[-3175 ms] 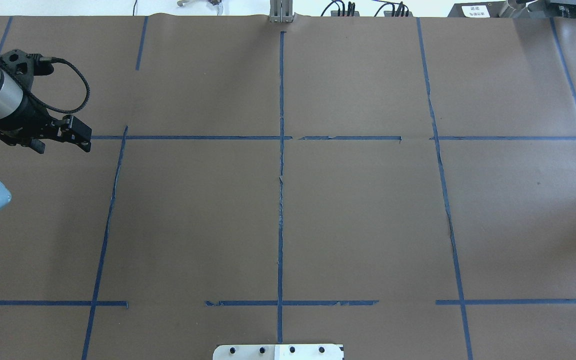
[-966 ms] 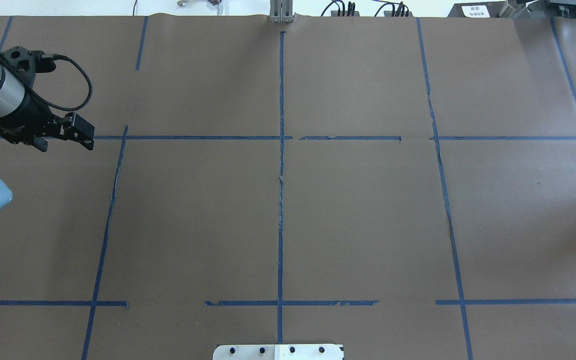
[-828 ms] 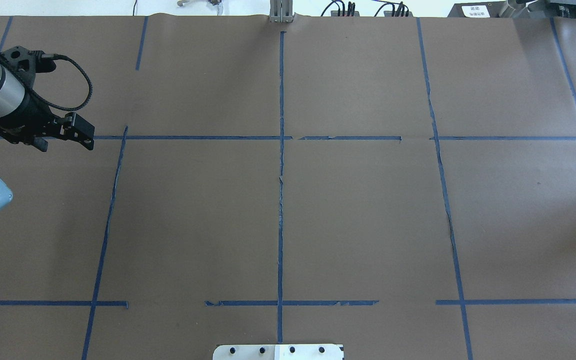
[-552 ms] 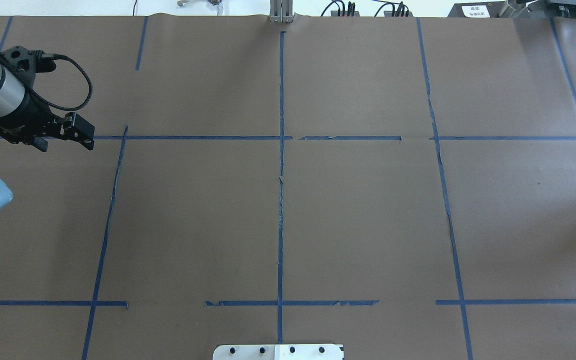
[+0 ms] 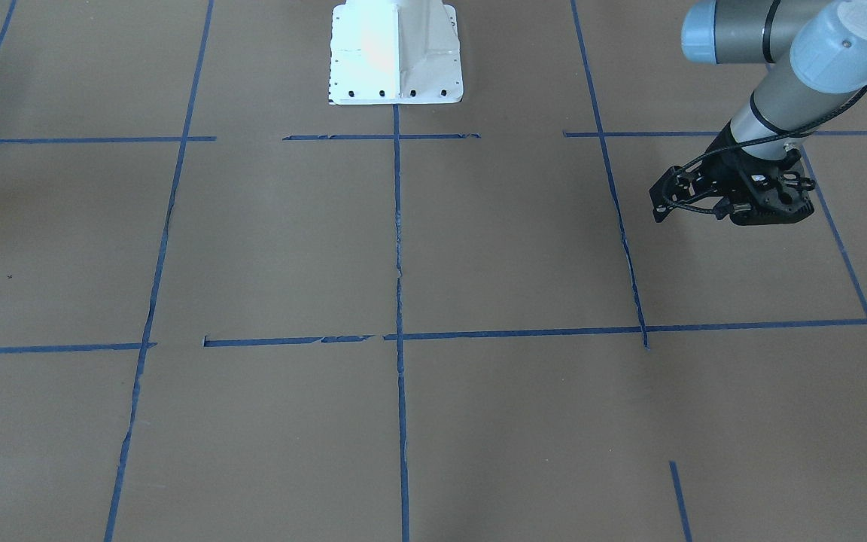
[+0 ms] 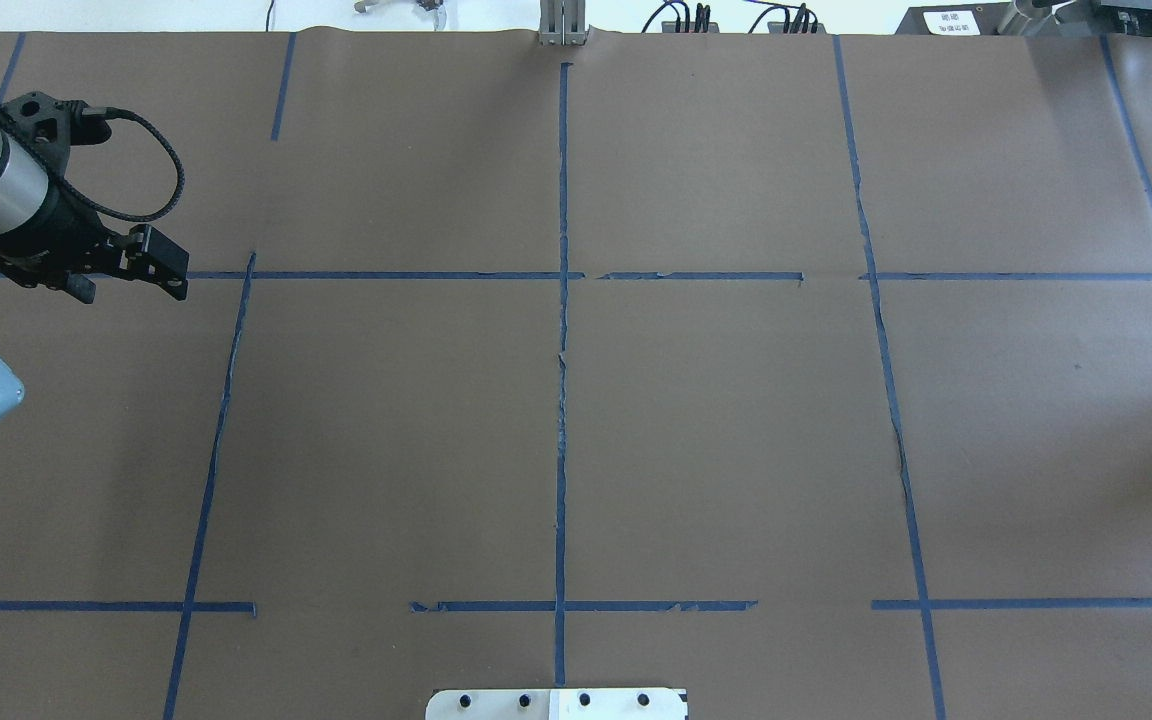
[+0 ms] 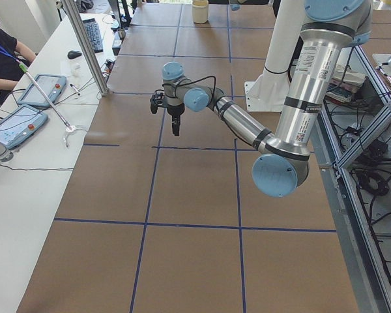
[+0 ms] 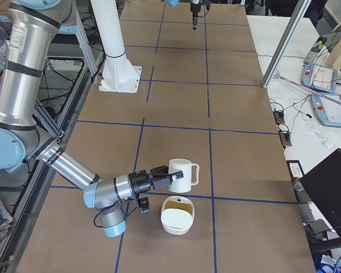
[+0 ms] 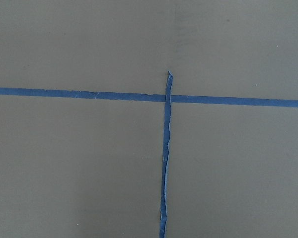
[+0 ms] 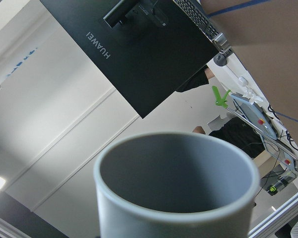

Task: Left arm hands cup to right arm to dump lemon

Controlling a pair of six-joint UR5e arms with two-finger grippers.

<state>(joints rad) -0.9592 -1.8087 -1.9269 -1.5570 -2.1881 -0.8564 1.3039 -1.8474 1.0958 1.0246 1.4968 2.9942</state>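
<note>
One stiff, slick, breakable cup [image 8: 180, 175], judged light, is best pinched across its wall, where the right gripper [image 8: 165, 180] sits, closed on it.

Bright, even room light leaves only faint, soft shadows on the table [image 6: 736, 420]. The white base [image 5: 396, 53] glares, washed out; the table beside it is evenly lit. Close to the wrist lens, the cup [image 10: 174, 198] blurs.
</note>
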